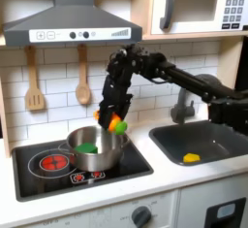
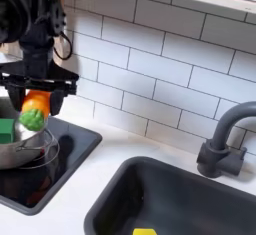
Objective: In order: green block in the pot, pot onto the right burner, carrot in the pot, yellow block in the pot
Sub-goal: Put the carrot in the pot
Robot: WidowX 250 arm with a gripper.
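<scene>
First exterior view: the gripper [image 1: 115, 121] grips the carrot [image 1: 117, 126] just above the pot [image 1: 95, 147], which contains the green block [image 1: 87, 147]; the yellow block [image 1: 192, 158] lies in the sink [image 1: 205, 143]. Second exterior view: gripper [image 2: 38, 101] clamped on the carrot [image 2: 35, 110] above the pot [image 2: 22, 151], green block [image 2: 6, 131] inside.

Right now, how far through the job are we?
Done: the green block lies in the pot, which sits on the right burner. In hand: the gripper holds the carrot above the pot. Left: releasing it, then moving the yellow block from the sink.
</scene>
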